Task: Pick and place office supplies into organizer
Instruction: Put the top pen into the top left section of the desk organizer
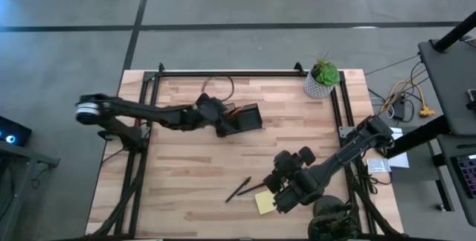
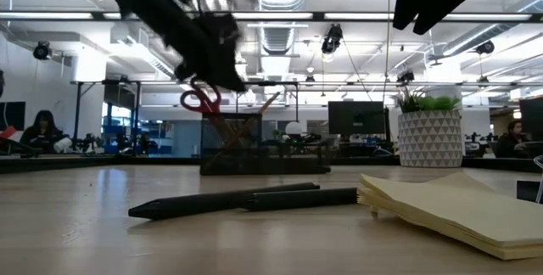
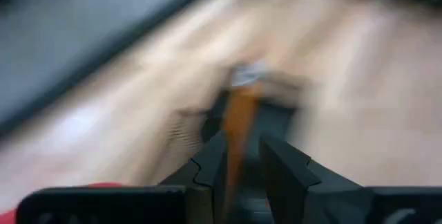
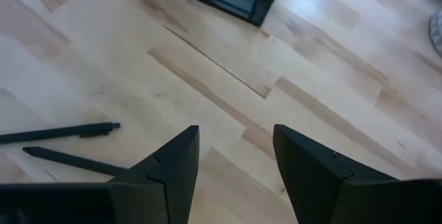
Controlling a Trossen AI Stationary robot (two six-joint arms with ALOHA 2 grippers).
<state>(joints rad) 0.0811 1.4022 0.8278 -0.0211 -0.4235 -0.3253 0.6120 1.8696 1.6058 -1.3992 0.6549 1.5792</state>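
Sticky-note pad (image 2: 458, 211) and two dark pens (image 2: 246, 199) lie near the worktop's front edge, under my spread right gripper (image 4: 235, 158). My left gripper (image 3: 242, 165) is over the organizer (image 1: 247, 117), mid-worktop.

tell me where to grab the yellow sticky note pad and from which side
Take the yellow sticky-note pad across two opposite edges, coming straight down from above. It lies flat on the table, so only its thin sides offer the fingers a hold. The right tool, open, is right beside it. Use the edges away from the dark pens, which lie close by, probably.
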